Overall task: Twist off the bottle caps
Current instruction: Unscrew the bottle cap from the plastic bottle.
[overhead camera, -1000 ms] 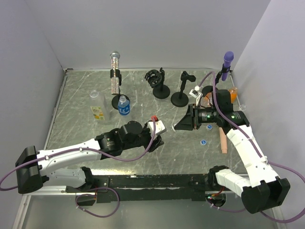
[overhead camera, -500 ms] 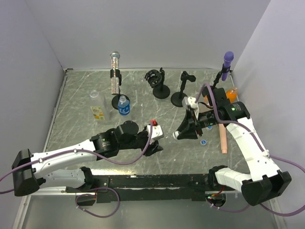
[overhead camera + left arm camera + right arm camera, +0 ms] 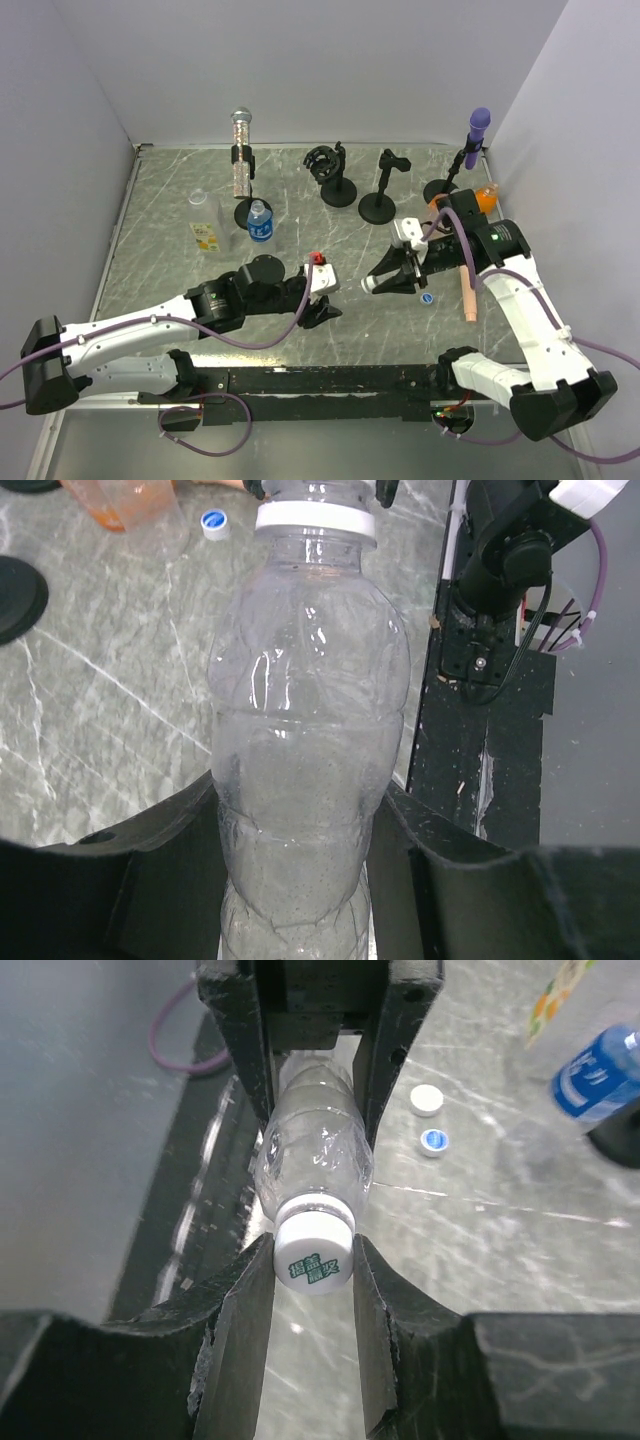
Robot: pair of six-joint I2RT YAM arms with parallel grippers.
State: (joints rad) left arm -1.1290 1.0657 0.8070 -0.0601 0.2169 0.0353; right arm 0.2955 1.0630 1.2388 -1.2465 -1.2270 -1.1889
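A clear, unlabelled bottle [image 3: 300, 730] lies level above the table, and my left gripper [image 3: 300, 800] is shut on its lower body. Its white cap [image 3: 313, 1255], printed with green characters, is pinched between the fingers of my right gripper [image 3: 312, 1260], which meets the bottle [image 3: 312, 1165] head-on. From above, the two grippers face each other near the table's front middle, left gripper [image 3: 325, 308] and right gripper [image 3: 385, 281]. A blue-labelled bottle [image 3: 260, 222] and one with a yellow-green label [image 3: 205, 232] stand at the back left. An orange bottle [image 3: 487, 197] stands at the right.
Loose caps lie on the table: a blue one [image 3: 427, 297] and, in the right wrist view, a blue cap [image 3: 433, 1141] beside a white cap [image 3: 427, 1100]. A glitter microphone [image 3: 241, 150], a purple microphone [image 3: 478, 125] and black stands [image 3: 338, 178] line the back. A pink stick [image 3: 468, 295] lies at the right.
Both grippers, with the bottle between them, have shifted toward the near edge of the table. The right wrist has swung round. Both grips look unchanged.
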